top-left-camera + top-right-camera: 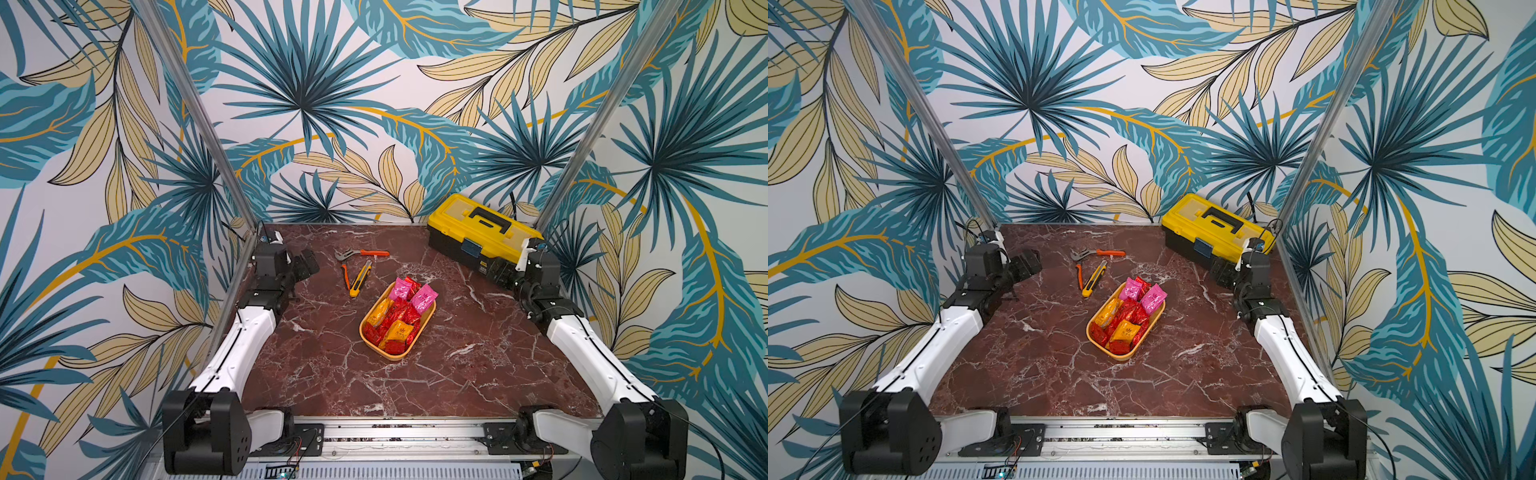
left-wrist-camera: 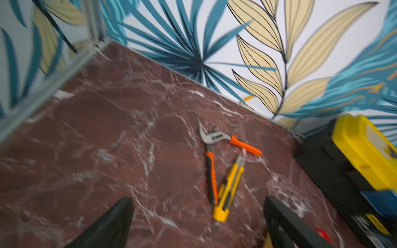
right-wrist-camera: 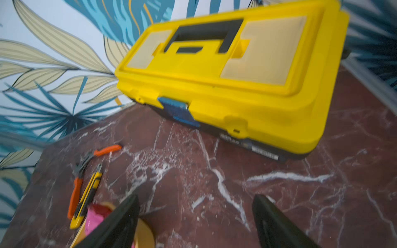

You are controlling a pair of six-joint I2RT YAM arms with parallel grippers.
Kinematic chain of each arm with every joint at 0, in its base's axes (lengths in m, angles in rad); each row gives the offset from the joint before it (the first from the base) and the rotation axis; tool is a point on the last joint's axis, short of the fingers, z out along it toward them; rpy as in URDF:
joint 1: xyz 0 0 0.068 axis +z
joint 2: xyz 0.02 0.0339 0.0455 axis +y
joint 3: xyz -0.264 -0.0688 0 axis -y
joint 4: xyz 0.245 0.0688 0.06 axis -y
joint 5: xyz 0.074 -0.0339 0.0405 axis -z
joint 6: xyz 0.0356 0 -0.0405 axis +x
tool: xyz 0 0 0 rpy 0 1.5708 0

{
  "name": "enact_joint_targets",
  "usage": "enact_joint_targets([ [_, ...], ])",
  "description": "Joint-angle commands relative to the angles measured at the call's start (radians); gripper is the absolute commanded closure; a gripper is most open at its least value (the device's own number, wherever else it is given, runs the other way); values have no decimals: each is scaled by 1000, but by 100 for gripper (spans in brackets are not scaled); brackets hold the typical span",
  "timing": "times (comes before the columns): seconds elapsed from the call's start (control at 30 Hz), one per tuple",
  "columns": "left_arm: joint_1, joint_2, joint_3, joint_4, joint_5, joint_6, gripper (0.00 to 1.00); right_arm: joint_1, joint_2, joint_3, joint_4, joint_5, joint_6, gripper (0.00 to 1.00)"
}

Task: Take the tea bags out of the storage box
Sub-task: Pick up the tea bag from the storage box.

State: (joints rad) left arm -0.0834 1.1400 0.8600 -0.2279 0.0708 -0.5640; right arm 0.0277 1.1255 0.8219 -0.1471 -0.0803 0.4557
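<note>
Storage box [image 1: 395, 356] at centre of tabletop [image 1: 332, 374], tea bags [image 1: 397, 320] heaped inside, printed marks unreadable. Left hand [image 2: 198, 199] spread wide, empty; right hand [image 3: 196, 196] parted, empty. Toolbox [image 1: 482, 226] label illegible.

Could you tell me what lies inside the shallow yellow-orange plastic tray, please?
Shiny foil tea sachets fill the tray: red, orange-yellow and magenta pink, heaped. The tray's floor and any sachets underneath are covered.

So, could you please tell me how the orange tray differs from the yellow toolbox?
The tray is lidless and heaped with tea bags; the toolbox is shut under its lid. The toolbox is clearly larger, with a black handle; the tray has none. The tray sits centrally, the toolbox in the far right corner. Both are yellowish plastic.
</note>
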Motion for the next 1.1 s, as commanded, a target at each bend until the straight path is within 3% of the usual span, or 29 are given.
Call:
enact_joint_targets([
  [0.0,-93,-107,-105,-114,170,-188,0,3,-81,-66,-102,-189,110,21],
  [0.17,-287,-299,-201,-151,121,-303,0,28,-64,-103,-28,-329,180,38],
  [0.3,-368,-433,-268,-201,99,-379,0,78,17,-94,39,-384,194,43],
  [0.6,-462,-562,-458,-143,117,-528,1,200,242,-18,117,-386,164,46],
  [0.77,-517,-585,-469,-140,75,-559,1,209,331,24,116,-365,124,51],
  [1.07,-533,-567,-468,-122,63,-574,1,215,447,80,147,-399,97,56],
])
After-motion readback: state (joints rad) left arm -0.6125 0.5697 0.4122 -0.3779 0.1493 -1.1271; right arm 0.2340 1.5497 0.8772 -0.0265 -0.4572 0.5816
